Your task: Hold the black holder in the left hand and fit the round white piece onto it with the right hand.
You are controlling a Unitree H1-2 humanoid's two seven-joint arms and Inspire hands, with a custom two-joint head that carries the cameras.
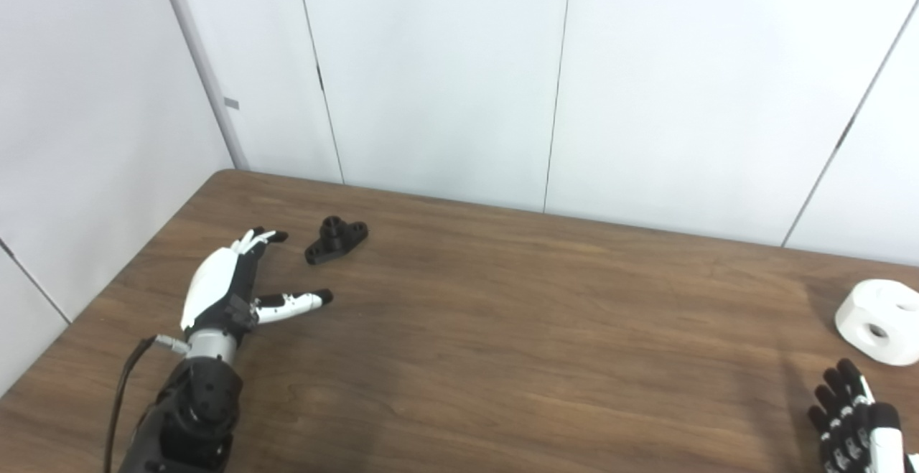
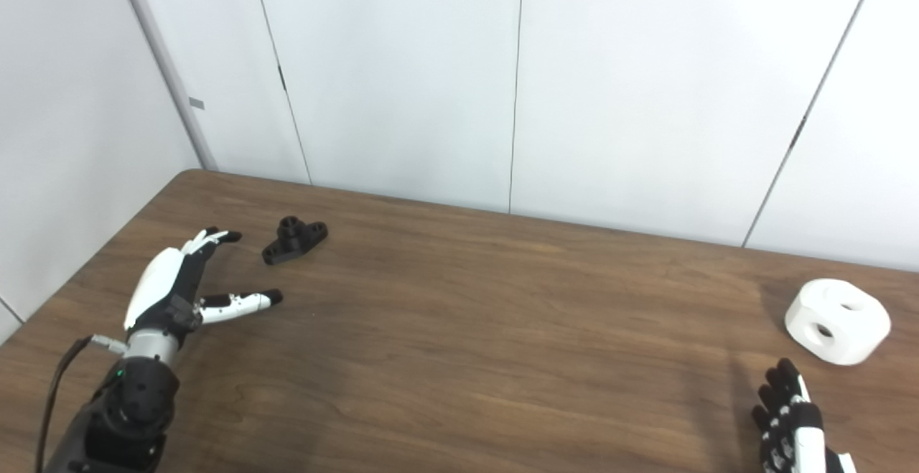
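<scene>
1. White wall panels [image 1: 431, 78] with thin vertical seams fill the background behind our work, meeting at a corner on the far left.
2. Below them we see the brown wood-grain table [image 1: 502, 329], which spans the whole lower half of both views.
3. Our left hand [image 1: 230, 286] reaches forward over the table's left side, holding nothing; its fingers [image 1: 262, 237] are stretched out and the thumb [image 1: 298, 303] is splayed well apart from them, toward the right.
4. Near the right edge we find the round white piece [image 2: 836, 321], lying on the table with holes showing in its top and side. The right eye view shows it whole; the left eye view cuts it at the frame edge.
5. Our right hand [image 2: 790, 415] enters at the bottom right, near the white piece but apart from it, with fingers extended and slightly spread, empty. The right eye view shows more of it than the left.
6. Smallest is the black holder [image 1: 336, 240], resting on the table just beyond our left fingertips, not touched by them, and well apart from the white piece.
</scene>
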